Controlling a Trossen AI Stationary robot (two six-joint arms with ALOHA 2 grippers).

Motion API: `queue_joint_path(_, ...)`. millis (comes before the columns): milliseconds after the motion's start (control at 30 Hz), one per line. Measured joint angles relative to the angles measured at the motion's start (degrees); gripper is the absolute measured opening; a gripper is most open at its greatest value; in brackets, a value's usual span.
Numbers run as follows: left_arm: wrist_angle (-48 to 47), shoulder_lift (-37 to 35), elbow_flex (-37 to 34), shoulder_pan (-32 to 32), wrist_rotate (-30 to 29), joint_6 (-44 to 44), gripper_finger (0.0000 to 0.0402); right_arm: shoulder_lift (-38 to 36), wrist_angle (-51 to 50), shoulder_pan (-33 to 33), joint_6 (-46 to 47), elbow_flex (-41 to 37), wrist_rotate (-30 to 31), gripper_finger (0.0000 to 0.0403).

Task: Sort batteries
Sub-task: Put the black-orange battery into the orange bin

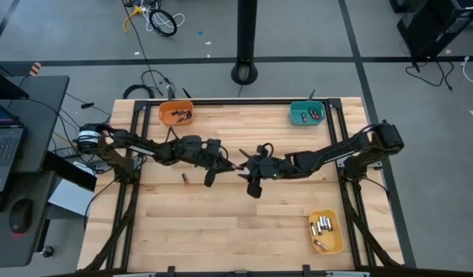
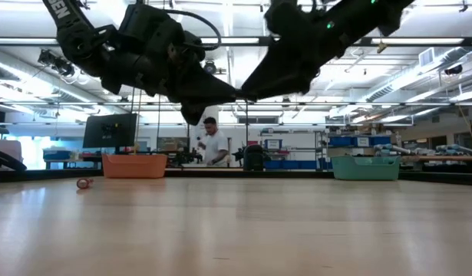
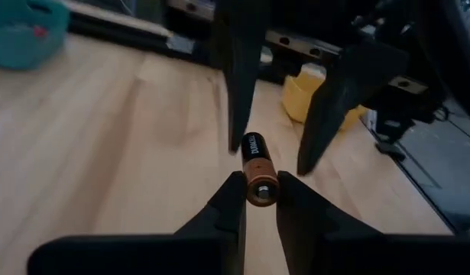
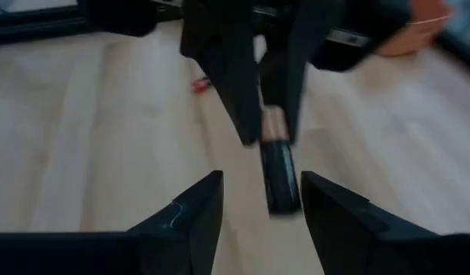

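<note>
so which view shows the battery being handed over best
The left wrist view: the Duracell battery sits sharp, pinched in the left gripper. The right wrist view shows it blurred, the high view only a speck, and the low view hides it.

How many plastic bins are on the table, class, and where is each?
3. The orange bin sits at the far left edge, the teal bin at the far right edge, and the yellow bin near the right front corner.

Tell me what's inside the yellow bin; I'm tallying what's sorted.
The yellow bin holds several silvery grey batteries, lying loose. Anything beneath them, and the exact count, cannot be made out.
</note>
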Motion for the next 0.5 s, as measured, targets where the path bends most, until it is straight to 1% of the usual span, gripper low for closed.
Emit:
queue_joint_path(200, -1.64, -4.16, -0.01, 4.07, 0.06, 1.45, 0.0058, -7.35, -11.23, 0.46, 0.24, 0.00, 8.94, 0.0189)
queue_joint_path(267, -3.31, -5.99, -0.02, 5.90, 0.31, 1.88, 0.0058, -9.36, -13.83, 0.59, 0.42, 0.00, 10.98, 0.0189)
queue_joint_path(400, -6.70, -10.06, 0.00, 10.40, 0.12, 2.94, 0.0058, -11.64, -16.54, 0.59, 1.55, 0.00, 11.82, 0.0188)
queue_joint_path(500, -10.54, -12.77, -0.02, 14.37, -0.38, 3.03, 0.0058, -11.70, -16.78, 0.59, 1.98, -0.36, 11.85, 0.0189)
